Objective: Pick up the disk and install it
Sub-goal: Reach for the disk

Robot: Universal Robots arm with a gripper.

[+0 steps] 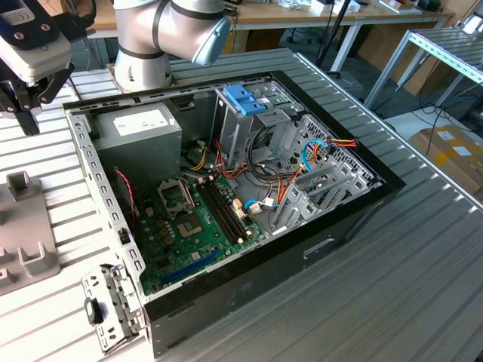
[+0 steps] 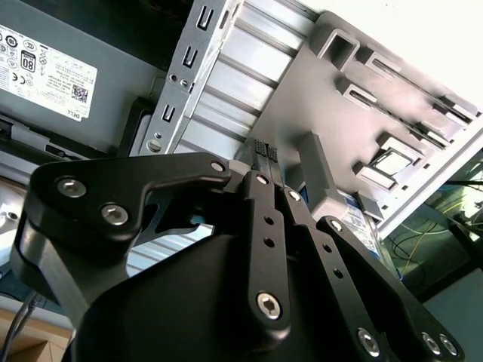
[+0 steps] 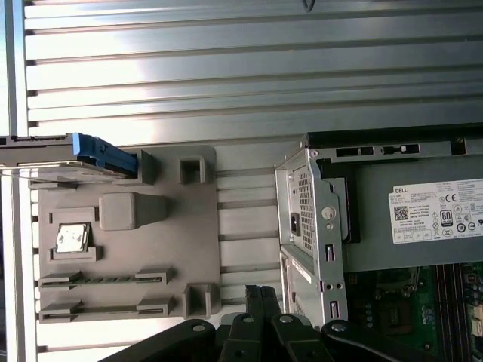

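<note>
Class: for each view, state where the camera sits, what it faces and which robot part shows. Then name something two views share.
Exterior view: off the arm, looking down into the open computer case; the arm and tool show.
First wrist view: on the arm, facing down at the grey fixture and disk; the tool shows.
Second wrist view: on the arm, just behind the shut tool, facing the fixture.
Shared: both wrist views show the power supply.
</note>
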